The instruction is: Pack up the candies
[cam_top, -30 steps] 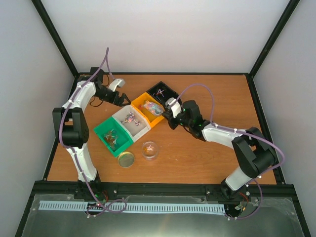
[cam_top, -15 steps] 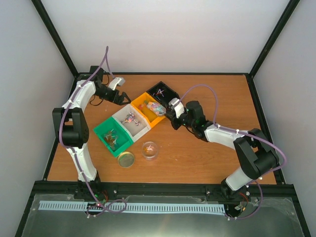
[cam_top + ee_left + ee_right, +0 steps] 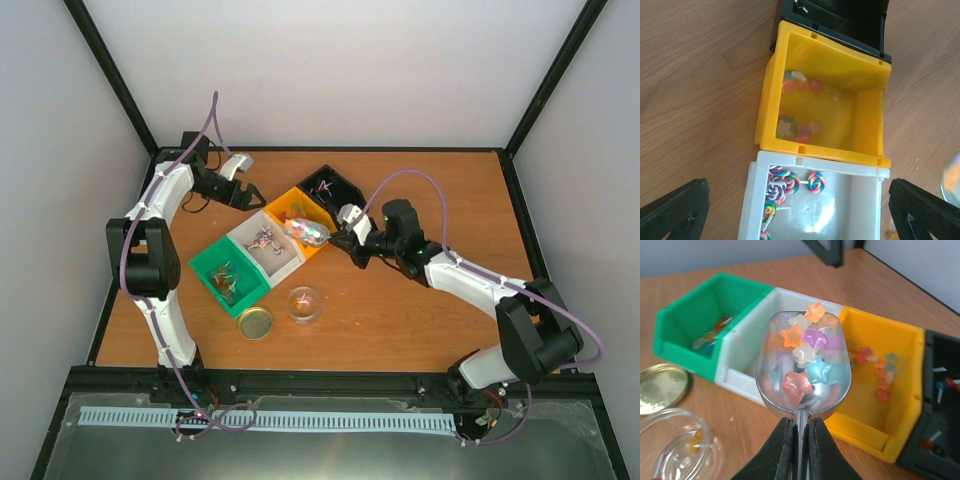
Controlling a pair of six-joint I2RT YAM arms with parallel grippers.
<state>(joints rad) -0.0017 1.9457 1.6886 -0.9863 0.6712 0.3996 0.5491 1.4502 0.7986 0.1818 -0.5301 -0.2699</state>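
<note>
Right jaws pinch the scoop of candies, left jaws wide; I'd carry it level to the seemingly open jar.

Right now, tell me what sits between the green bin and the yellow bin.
The white bin, side by side with both and holding swirl lollipops; the top view shows the whole row.

Wooden table carries 4 bins, lid, jar.

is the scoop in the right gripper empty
No, the scoop clamped in the right gripper is heaped with star-shaped candies in orange, pink, blue and white.
</note>
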